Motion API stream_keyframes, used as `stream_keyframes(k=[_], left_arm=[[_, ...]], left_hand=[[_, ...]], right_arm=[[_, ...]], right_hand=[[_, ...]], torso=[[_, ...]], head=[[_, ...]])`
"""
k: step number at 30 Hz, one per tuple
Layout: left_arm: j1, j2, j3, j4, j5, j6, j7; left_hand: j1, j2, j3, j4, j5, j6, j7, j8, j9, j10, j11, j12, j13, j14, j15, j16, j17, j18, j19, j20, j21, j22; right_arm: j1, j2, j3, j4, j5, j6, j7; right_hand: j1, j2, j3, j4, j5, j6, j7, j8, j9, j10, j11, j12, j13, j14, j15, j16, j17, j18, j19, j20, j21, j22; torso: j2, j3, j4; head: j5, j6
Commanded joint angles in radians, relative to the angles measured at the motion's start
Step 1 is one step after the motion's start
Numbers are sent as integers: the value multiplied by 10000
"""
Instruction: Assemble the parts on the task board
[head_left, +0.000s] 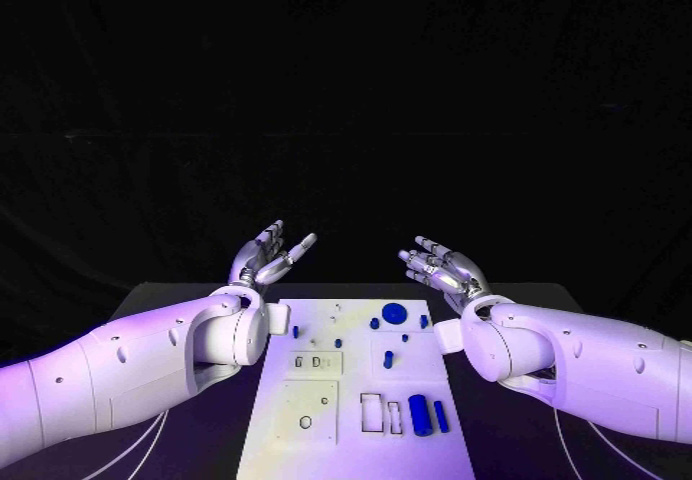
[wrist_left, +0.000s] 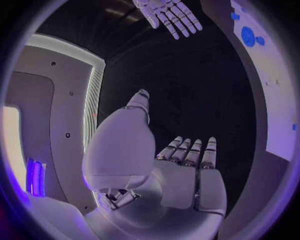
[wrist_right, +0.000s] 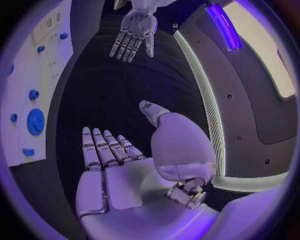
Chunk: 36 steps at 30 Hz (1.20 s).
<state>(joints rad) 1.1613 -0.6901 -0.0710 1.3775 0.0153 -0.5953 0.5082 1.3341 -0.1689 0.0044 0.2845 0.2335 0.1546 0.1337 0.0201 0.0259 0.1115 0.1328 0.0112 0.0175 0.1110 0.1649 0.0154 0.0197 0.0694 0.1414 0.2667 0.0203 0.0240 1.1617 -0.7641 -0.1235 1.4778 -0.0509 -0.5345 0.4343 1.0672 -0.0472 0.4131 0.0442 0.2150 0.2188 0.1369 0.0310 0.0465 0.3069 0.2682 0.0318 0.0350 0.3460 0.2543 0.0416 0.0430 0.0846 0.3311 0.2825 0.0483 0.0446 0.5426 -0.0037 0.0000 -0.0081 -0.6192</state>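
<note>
While empty, hands (head_left: 274, 255) above task board (head_left: 353, 400)

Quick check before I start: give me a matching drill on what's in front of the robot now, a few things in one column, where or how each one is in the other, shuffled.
Things:
1. left hand
2. right hand
3. large round blue part
4. long blue part

Place or state:
A. lying on the task board near its near edge, right of the middle
B. raised beyond the board's far left corner, fingers apart, holding nothing
C. on the board near its far edge
D. raised beyond the board's far right corner, fingers apart, holding nothing

Pairs: 1-B, 2-D, 3-C, 4-A
</note>
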Motion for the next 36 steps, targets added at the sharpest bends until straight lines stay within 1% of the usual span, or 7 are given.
stream_keyframes(k=[1, 6, 7, 14, 17, 25, 36], left_arm=[[17, 26, 0, -14, 51, 728, 213], [17, 26, 0, -14, 51, 728, 213], [40, -506, 1, 303, 46, 959, 302], [93, -776, 16, 560, 33, 713, 575], [119, -872, 26, 671, -4, 677, 626], [258, -1223, 41, 1111, -280, 907, 540], [468, -2021, 76, 2336, -899, 1551, 305]], left_hand=[[545, 66, 94, 142, 104, 237, 584, 78, 43, 141, 182, 96, 34, 128, 170, 73, 46, 294, 64, 159, 69, 30], [780, 301, 337, 127, 59, 687, 752, 195, 128, 623, 368, 163, 88, 473, 194, 150, 119, 562, 173, 190, 119, 59], [908, 481, 508, 108, 26, 1088, 847, 306, 203, 1058, 477, 233, 134, 792, 238, 227, 182, 731, 412, 214, 197, 105], [1706, 877, 1037, -82, -67, 5074, 1059, 1651, 993, 6397, 913, 1415, 601, 5933, 419, 1952, 1184, 865, 4772, 248, 1860, 920], [1838, 852, 1139, -57, -74, 6090, 944, 1967, 1183, 7279, 892, 1454, 527, 6694, 286, 2220, 1334, 990, 5498, 242, 2181, 986], [2105, 710, 1488, -23, -70, 7017, 868, 2295, 1328, 8705, 448, 1431, 538, 8053, -175, 2719, 1759, 1163, 6575, 111, 2629, 1035], [2194, 384, 1784, -18, -94, 7199, 791, 2275, 1342, 9113, 354, 1082, 490, 8545, -343, 2908, 2102, 1162, 7401, -198, 3090, 1162]], right_arm=[[100, 29, -92, -99, -663, 1646, -489], [182, 42, -181, -167, -748, 1920, -572], [320, -152, -176, -467, -3890, 632, -238], [512, -200, -170, -645, -5334, 441, -301], [575, -243, -168, -657, -5666, 487, -366], [798, -300, -146, -713, -7098, 847, -923], [1271, -92, -71, -834, -12517, 2260, -3264]], right_hand=[[1183, -84, 469, -656, 37, 1822, 1619, 562, 388, 2324, -12, 479, 228, 2644, -207, 690, 404, 353, 1523, 69, 506, 261], [1771, -195, 792, -1195, -7, 4356, 1449, 1384, 906, 5463, -390, 1085, 397, 5126, -596, 1426, 764, 792, 3791, 54, 1246, 579], [1794, -229, 839, -1243, -32, 4578, 1419, 1434, 938, 5628, -429, 1041, 347, 5246, -633, 1428, 763, 838, 3954, 56, 1287, 575], [1841, -486, 1220, -1422, -233, 6134, 1124, 1840, 1161, 6784, -741, 946, 287, 6153, -938, 1599, 815, 1001, 4665, -47, 1511, 553], [1823, -521, 1299, -1422, -240, 6238, 1094, 1849, 1162, 6939, -776, 895, 287, 6269, -975, 1607, 814, 1003, 4762, -77, 1532, 540], [1754, -751, 1512, -1438, -266, 6708, 944, 1983, 1215, 7643, -960, 766, 304, 6847, -1171, 1744, 871, 1011, 5246, -254, 1711, 548], [1850, -1224, 987, -1647, 251, 7524, 395, 2365, 1508, 9159, -1649, 789, 503, 9842, -2236, 3402, 2056, 988, 7928, -1434, 3871, 1618]], torso=[[0, 0, -1], [0, 0, -1], [235, -53, -26], [442, -61, -20], [520, -76, 0], [807, -60, 32], [1422, -106, 169]], head=[[2, 1], [2, 1], [-89, -67], [-130, -64], [-159, -71], [-184, -37], [-346, 33]])
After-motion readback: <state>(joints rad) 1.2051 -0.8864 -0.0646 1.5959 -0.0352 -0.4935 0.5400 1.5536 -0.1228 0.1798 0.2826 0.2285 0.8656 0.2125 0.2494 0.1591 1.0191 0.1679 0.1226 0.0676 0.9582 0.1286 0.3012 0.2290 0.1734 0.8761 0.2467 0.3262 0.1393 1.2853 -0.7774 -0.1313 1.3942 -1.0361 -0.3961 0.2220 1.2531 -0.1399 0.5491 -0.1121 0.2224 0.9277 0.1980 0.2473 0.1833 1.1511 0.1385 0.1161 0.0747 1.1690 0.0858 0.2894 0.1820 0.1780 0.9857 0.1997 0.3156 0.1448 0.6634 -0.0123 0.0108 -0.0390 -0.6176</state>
